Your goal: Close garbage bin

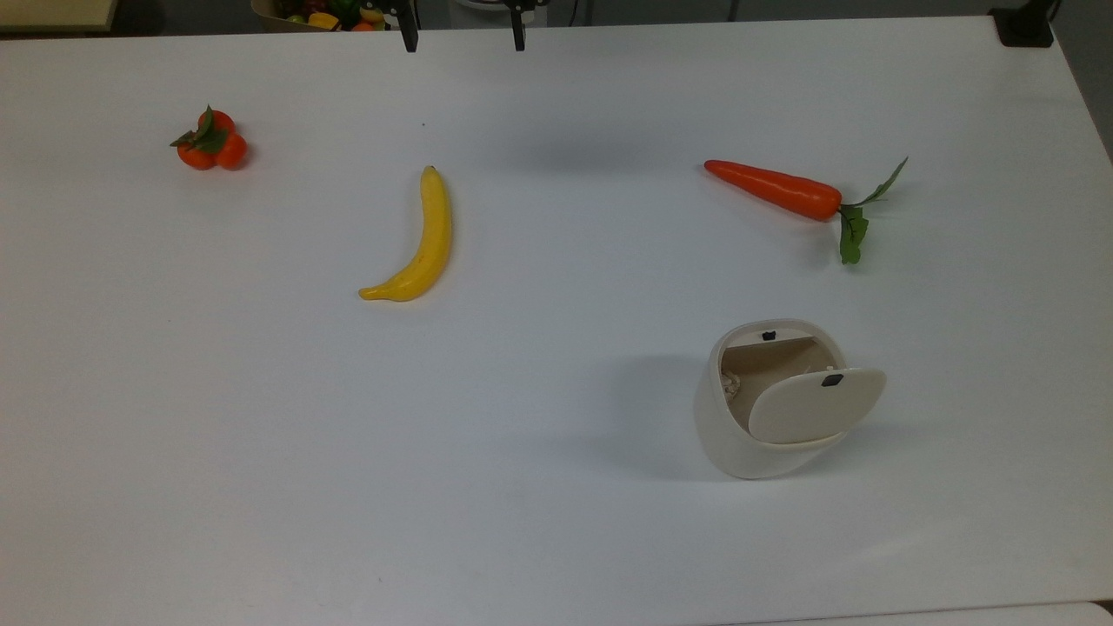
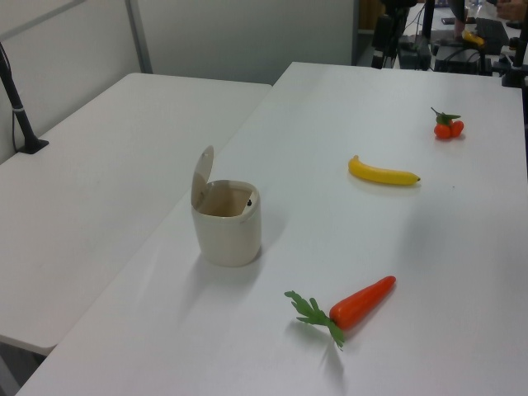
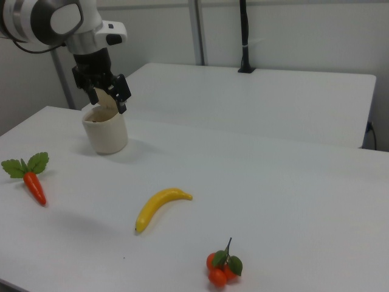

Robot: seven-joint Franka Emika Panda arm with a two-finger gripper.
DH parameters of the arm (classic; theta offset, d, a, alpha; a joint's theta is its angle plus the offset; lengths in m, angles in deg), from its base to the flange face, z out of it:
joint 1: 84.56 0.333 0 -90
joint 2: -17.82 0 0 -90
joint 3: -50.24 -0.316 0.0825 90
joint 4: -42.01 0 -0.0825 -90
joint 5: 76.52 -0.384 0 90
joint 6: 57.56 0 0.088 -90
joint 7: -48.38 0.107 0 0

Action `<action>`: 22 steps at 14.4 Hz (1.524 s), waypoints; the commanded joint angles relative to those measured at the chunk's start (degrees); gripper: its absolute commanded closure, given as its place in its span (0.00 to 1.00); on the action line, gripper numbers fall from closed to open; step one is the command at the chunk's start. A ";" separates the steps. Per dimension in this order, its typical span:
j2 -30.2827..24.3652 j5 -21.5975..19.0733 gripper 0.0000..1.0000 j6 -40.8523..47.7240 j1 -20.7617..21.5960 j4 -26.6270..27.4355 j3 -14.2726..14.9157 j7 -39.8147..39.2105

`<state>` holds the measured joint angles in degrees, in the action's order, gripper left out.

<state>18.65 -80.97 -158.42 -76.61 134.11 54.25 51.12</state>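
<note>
Garbage bin (image 1: 739, 426) stands near the carrot (image 1: 774, 189), lid (image 1: 813, 404) hinged up; light stiff plastic likely tips easily, so push the lid's free edge down; gripper (image 1: 462, 35) fingers spread, empty.

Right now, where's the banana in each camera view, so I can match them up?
Top view: banana left of centre, lying nearly upright.
Left view: upper right, lying across.
Right view: lower centre, slanting.
Shared landmark: the garbage bin, lid raised.
</note>
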 commanded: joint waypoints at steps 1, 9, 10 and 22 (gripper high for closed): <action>-0.57 -0.92 0.00 -1.71 0.49 1.42 0.74 -1.68; 0.22 -0.92 0.47 -1.71 0.49 1.33 0.74 -7.92; 0.22 -1.01 0.48 -1.71 0.49 1.33 0.74 -7.92; 1.19 -4.35 0.96 -1.79 0.49 1.33 0.74 -8.01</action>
<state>20.17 -83.90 -158.49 -76.62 134.32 54.25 44.41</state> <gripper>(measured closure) 0.956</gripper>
